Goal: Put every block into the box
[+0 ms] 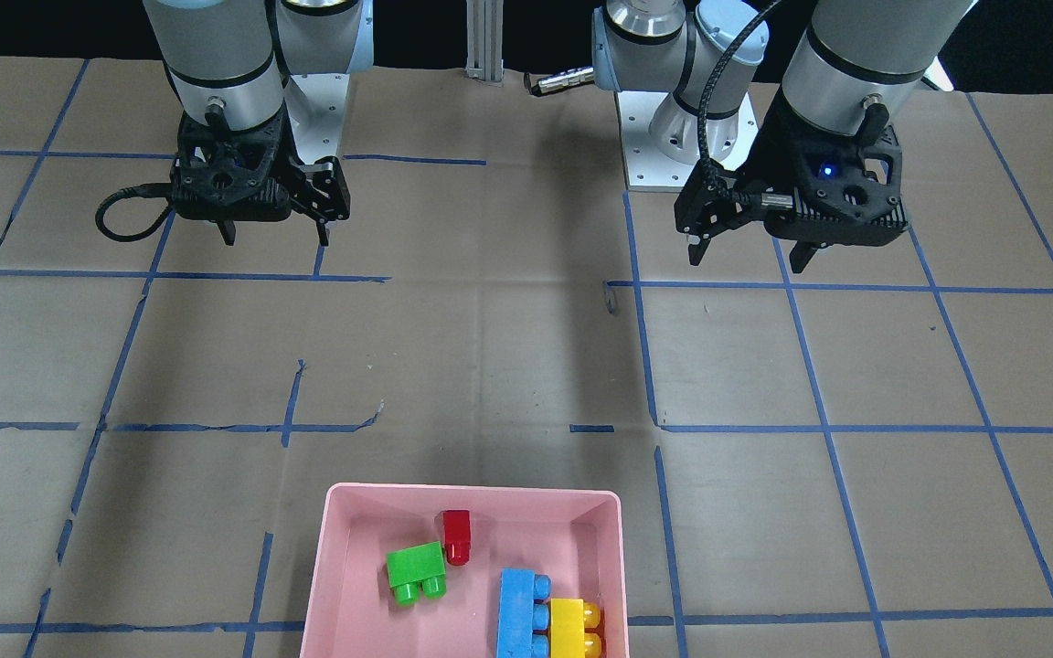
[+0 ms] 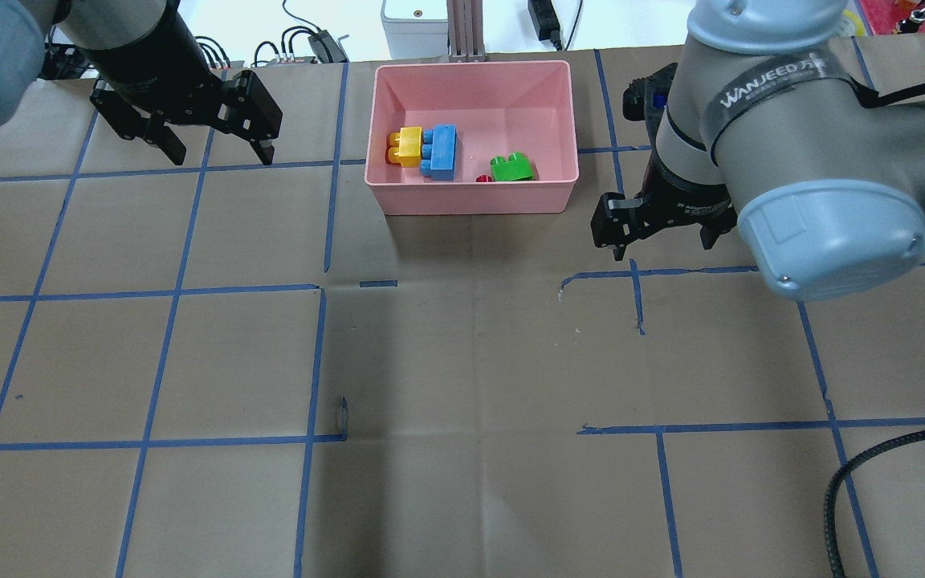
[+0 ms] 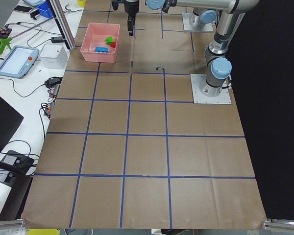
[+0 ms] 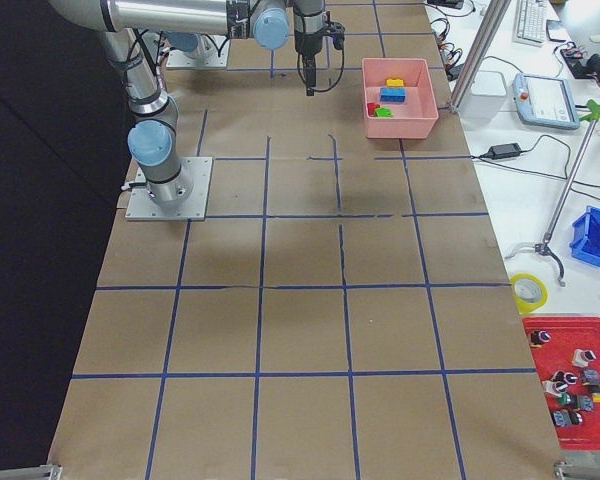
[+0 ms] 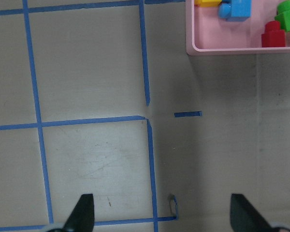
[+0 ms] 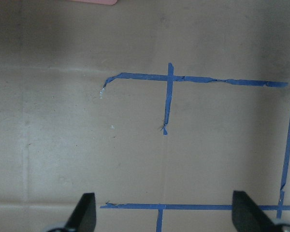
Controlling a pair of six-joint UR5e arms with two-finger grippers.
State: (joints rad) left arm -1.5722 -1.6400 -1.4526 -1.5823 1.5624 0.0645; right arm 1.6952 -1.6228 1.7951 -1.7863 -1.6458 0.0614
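Box [image 1: 472, 492] holds all four blocks. Green block [image 1: 415, 565] sits just beside red block [image 1: 456, 528]. Blue block [image 1: 515, 612] and yellow block [image 1: 567, 626] lie side by side at the other end. Task judged complete.

Left fingers [image 5: 84, 212] are spread and hold nothing, hanging over the desk [image 1: 490, 366]. Right fingers [image 6: 85, 212] are likewise spread and empty. Each pair stands well apart from the box, one on either side. This is judged a parked stance, as nothing remains to grasp.
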